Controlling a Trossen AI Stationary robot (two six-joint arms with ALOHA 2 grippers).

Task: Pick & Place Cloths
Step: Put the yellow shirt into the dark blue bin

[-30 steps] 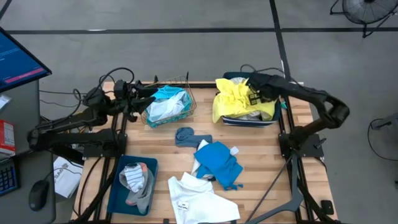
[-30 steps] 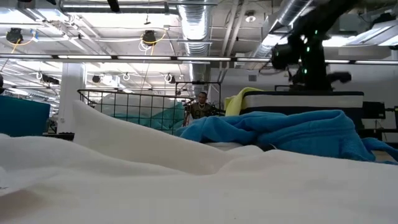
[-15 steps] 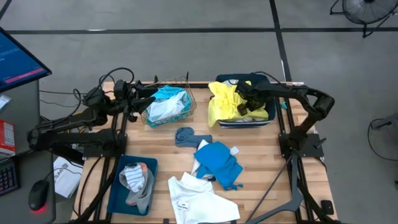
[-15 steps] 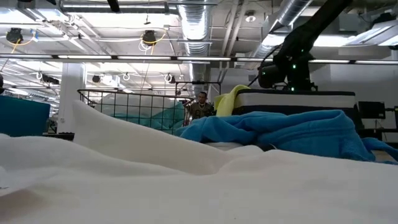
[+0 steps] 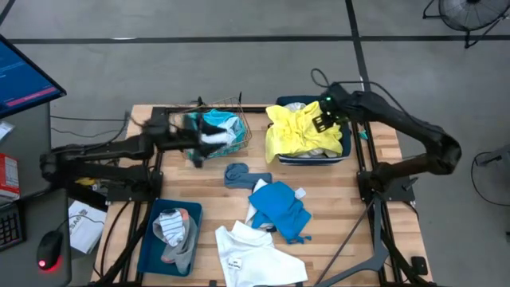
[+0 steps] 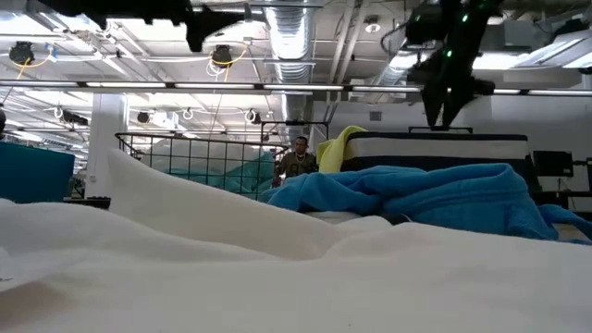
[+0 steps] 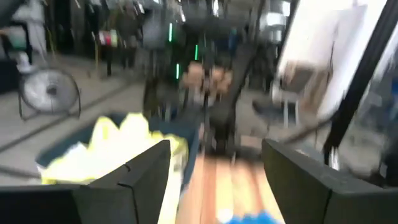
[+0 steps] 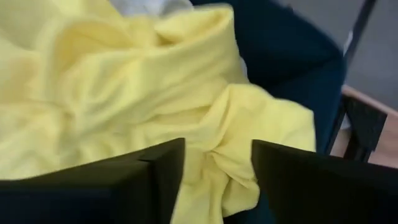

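A yellow cloth (image 5: 296,131) lies heaped in the dark blue bin (image 5: 351,150) at the far right and drapes over the bin's left rim. My right gripper (image 5: 321,121) hangs open just above it; the right wrist view shows the yellow cloth (image 8: 124,81) beyond the spread gripper (image 8: 217,155). My left gripper (image 5: 199,140) is open with nothing between its fingers, over the middle of the wire basket (image 5: 239,105), where a teal and white cloth (image 5: 219,127) lies. A grey sock (image 5: 237,174), a blue cloth (image 5: 280,209) and a white cloth (image 5: 255,257) rest on the table.
A second dark blue bin (image 5: 147,255) at the near left holds striped and grey socks (image 5: 175,229). In the low view the white cloth (image 6: 231,268) and blue cloth (image 6: 435,199) fill the foreground. A person (image 6: 298,159) shows far behind the table.
My right gripper has brought the yellow cloth down toward the bin's left side, let go and risen clear; the cloth now lies spread in the bin and over its left rim. My left gripper has swung from the basket's far left toward the right and near, over the basket.
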